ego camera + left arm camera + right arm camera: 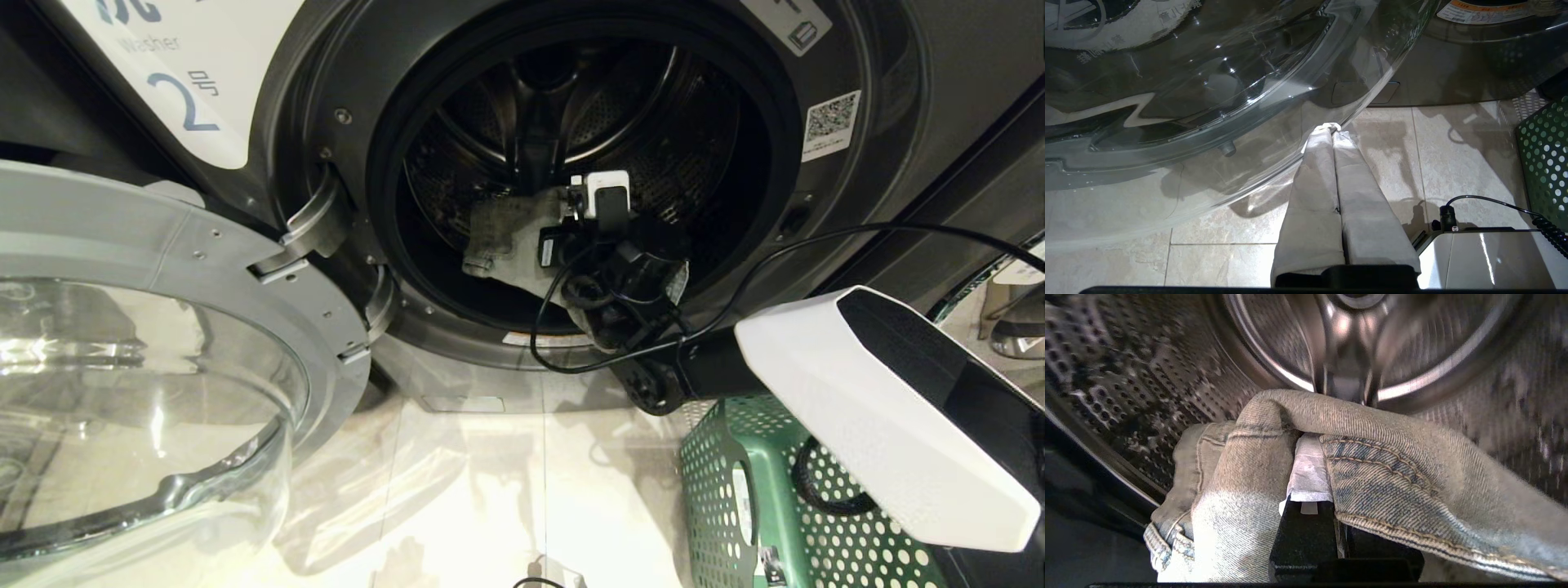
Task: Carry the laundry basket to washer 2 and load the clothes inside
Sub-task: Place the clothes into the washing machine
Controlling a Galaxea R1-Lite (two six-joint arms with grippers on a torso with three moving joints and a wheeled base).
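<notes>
Washer 2 point(184, 102) stands with its door swung wide and its steel drum point(482, 122) exposed. My right arm reaches through the opening. My right gripper point(1319, 449) is shut on a pair of faded blue jeans point(1392, 457), which drape over the right finger but leave the left one in view. In the head view the jeans point(506, 237) hang just inside the drum mouth, above its floor. The green perforated laundry basket point(735, 490) sits on the floor at the lower right, under my right forearm. My left gripper point(1331, 128) is shut and empty, low beside the glass door.
The open glass door point(122, 408) fills the left side and curves close over my left gripper's tips point(1208, 81). The basket's corner point(1545, 159) lies to one side of it. Black cables loop from my right wrist across the washer's rubber seal point(384, 204). Pale tiled floor point(490, 490) lies below.
</notes>
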